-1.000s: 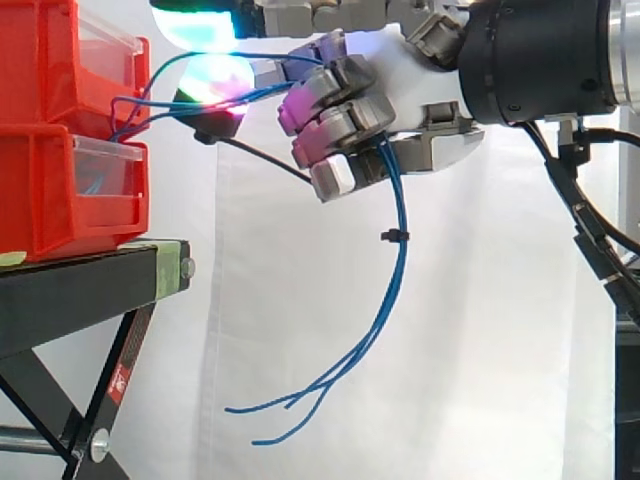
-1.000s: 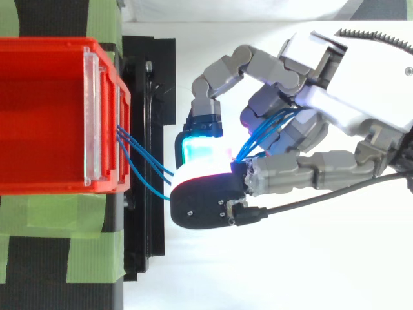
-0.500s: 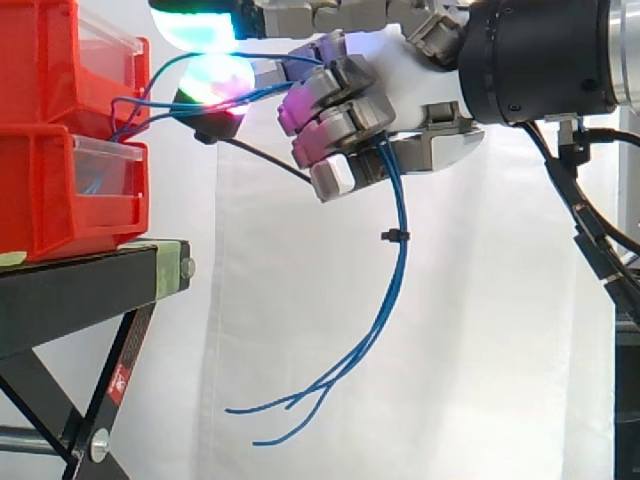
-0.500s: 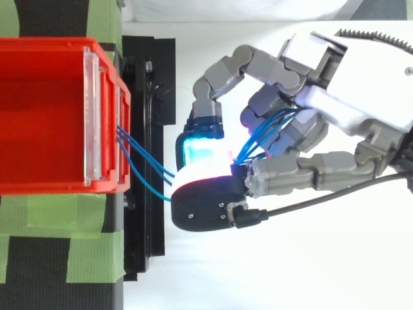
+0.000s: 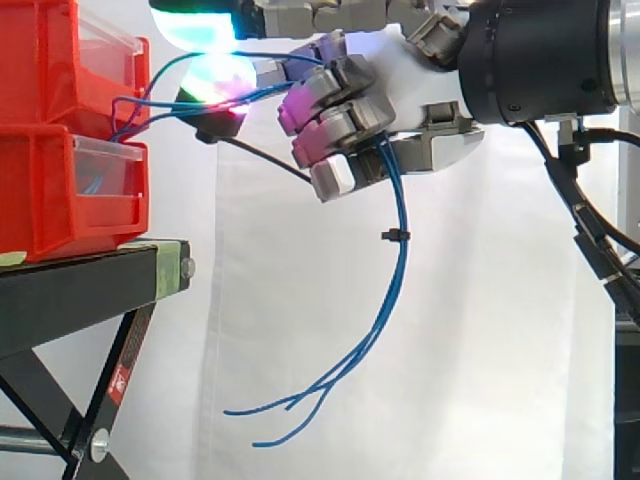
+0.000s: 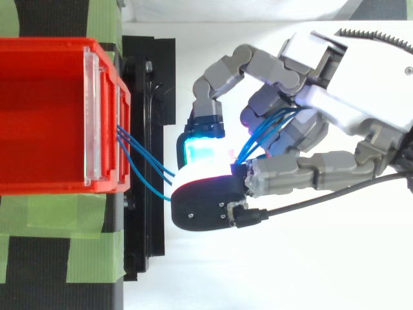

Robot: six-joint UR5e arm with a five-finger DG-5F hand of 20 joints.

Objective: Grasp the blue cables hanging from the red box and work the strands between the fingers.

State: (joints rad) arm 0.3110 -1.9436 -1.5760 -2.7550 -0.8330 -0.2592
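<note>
On the left, two red boxes are stacked on a black stand (image 5: 90, 290), which carries strips of green tape (image 6: 97, 226) on its top. The blue cables (image 6: 148, 155) come out of the front of the lower red box and run to the right, across the open gap, into the hand (image 5: 415, 80).

The hand is just right of the boxes, not touching them, with its fingers curled closed round the cables. Two glowing fingertips (image 5: 215, 78) reach toward the box with the strands passing between them. Right of these, the strands go through the bent fingers and come out under the palm. From there they hang down in a long curve, held together by a small black tie (image 5: 395, 236), and the loose ends (image 5: 260, 425) point left, low and free in front of the white curtain (image 5: 480, 350).

I judge that the grasp is already done, because the strands are threaded through the fingers. What is left is the rubbing of the strands between the fingers.
</note>
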